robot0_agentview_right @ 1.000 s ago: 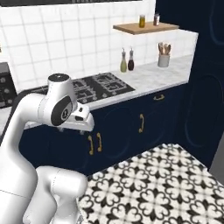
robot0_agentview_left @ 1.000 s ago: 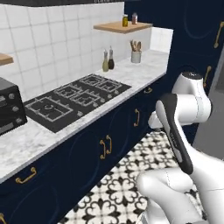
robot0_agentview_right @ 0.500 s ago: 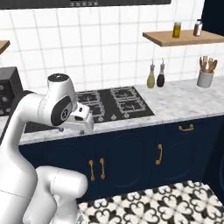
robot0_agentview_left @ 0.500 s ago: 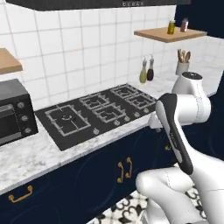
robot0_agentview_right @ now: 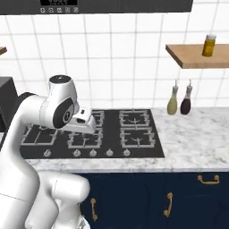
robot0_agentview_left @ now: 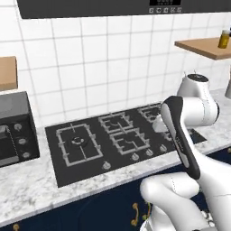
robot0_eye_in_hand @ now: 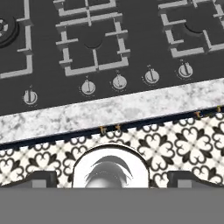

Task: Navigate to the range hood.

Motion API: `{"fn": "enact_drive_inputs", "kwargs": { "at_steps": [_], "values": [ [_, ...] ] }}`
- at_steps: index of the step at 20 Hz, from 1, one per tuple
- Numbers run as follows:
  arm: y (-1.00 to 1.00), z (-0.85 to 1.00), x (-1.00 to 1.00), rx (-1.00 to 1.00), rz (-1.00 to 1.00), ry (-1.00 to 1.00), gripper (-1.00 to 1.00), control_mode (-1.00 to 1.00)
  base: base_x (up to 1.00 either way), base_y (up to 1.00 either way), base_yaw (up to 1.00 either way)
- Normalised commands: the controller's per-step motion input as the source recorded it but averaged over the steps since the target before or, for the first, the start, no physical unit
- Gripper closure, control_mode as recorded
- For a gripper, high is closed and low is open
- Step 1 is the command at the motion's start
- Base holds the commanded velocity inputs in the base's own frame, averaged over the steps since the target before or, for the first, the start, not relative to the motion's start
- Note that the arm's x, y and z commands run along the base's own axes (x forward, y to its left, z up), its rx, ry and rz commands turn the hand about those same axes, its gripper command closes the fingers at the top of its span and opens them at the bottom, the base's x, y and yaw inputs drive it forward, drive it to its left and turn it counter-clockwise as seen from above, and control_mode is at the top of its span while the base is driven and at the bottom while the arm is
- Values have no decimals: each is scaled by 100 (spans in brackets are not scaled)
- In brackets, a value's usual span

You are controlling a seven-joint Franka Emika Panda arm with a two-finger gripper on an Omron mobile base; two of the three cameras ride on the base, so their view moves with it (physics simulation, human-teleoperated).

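Observation:
The range hood is a wide dark slab along the top edge of the left base view, above the white tiled wall. Its small control panel has light display marks. In the right base view the range hood spans the top too, panel at the upper left. My gripper hangs over the floor, short of the counter's front edge, open and holding nothing, its fingertips far apart. From the right base view the gripper sits in front of the cooktop.
A black gas cooktop lies in the marble counter straight ahead. A dark toaster oven stands at the left. Two bottles and a wooden shelf are at the right. Navy cabinets and patterned floor lie below.
The whole picture has shifted: the base has driven and turned to face the cooktop squarely and closer. The hood's slab and panel now fill the top edge. The arm's pose is unchanged.

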Motion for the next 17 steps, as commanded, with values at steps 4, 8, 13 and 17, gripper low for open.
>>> {"fn": "enact_drive_inputs", "kwargs": {
  "at_steps": [4,8,13,17],
  "values": [
    [0,0,0,0,0,0,-100,100,74,-21,32],
    [0,0,0,0,0,0,-100,100,39,-32,22],
    [0,0,0,0,0,0,-100,100,21,-40,17],
    [0,0,0,0,0,0,-100,100,12,-22,6]
  ]
}}
